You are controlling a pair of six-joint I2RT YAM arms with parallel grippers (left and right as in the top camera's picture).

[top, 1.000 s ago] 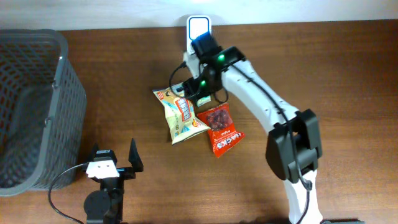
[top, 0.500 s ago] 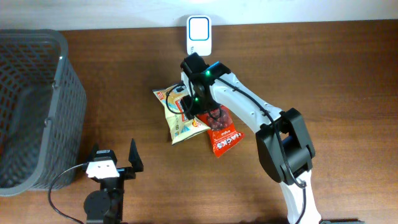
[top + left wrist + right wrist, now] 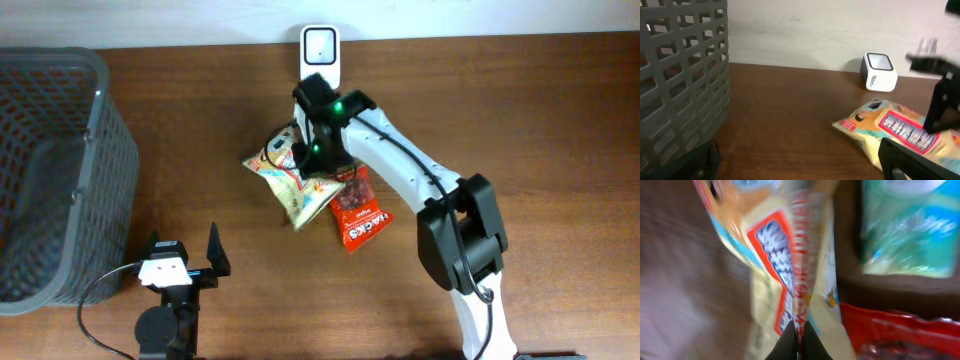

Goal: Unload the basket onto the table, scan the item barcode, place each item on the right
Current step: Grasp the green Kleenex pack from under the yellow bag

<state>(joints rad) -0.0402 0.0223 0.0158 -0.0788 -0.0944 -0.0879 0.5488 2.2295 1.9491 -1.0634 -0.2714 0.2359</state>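
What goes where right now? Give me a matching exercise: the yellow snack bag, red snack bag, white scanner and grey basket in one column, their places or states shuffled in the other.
Column one
1. yellow crinkly snack bag
2. red foil snack bag
3. white box-shaped barcode scanner
4. grey plastic mesh basket

Column two
A. stands at the left end of the wooden table
B. pinched in the shut right gripper
C. stands at the table's far edge, by the wall
D. lies flat on the table

Pairs: 1-B, 2-D, 3-C, 4-A
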